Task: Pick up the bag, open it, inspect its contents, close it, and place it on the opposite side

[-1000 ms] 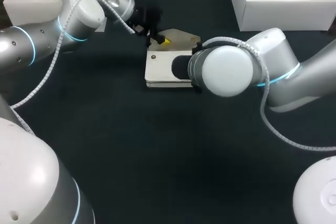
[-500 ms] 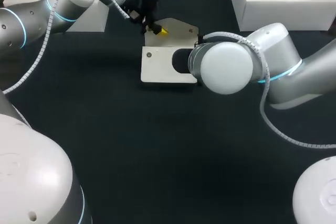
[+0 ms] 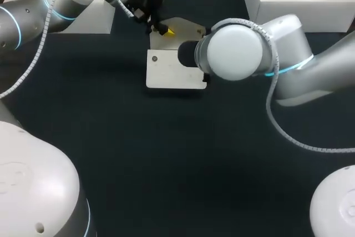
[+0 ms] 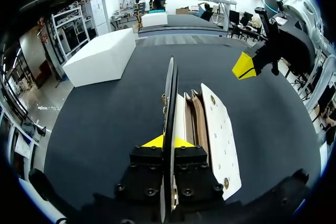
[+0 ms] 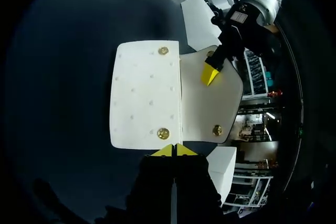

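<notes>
White bag (image 3: 171,72), gold studs, flap (image 5: 206,106) open; left gripper (image 4: 168,141) clamps flap; right gripper (image 5: 174,150) pinched closed at bag's edge.

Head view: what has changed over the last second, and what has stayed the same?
The left gripper, shut on the flap, rose and pulled the flap up with it. The bag slid a little left and away. The right arm edged left over the bag's right end. The left grip on the flap stayed as it was.
</notes>
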### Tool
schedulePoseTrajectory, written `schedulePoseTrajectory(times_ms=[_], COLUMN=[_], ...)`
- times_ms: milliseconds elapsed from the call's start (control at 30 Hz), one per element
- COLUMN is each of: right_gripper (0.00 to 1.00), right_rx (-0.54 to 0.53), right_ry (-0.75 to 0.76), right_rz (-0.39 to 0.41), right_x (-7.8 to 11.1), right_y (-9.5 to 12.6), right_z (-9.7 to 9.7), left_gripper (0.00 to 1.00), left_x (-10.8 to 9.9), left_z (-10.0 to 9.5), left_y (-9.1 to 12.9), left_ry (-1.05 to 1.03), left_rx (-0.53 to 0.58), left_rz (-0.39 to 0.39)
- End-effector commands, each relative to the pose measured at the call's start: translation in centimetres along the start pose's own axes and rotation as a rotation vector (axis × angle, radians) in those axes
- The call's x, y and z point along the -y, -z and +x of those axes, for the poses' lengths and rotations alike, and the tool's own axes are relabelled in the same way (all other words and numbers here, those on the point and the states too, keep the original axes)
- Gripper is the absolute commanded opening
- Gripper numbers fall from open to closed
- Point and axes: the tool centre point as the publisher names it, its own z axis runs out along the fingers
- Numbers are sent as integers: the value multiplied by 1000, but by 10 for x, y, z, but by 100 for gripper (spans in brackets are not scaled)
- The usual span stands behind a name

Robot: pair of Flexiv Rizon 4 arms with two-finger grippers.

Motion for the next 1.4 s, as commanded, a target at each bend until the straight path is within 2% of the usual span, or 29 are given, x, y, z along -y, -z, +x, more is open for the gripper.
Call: schedulePoseTrajectory(times_ms=[33, 333, 933, 1400], right_gripper=[0, 0, 0, 0], right_rx=[-20, -41, -41, -84], right_ry=[10, 32, 47, 49], right_rz=[-27, -9, 53, 63], right_x=[-3, -16, -20, -18], right_y=[-11, -34, -56, -68], right_z=[-9, -22, -33, -18], left_gripper=[0, 0, 0, 0], left_x=[1, 3, 9, 11], left_z=[1, 12, 25, 24], left_y=[-1, -1, 12, 15], left_ry=[-1, 57, 73, 102], left_rx=[-7, 7, 27, 39], left_rz=[1, -37, 24, 51])
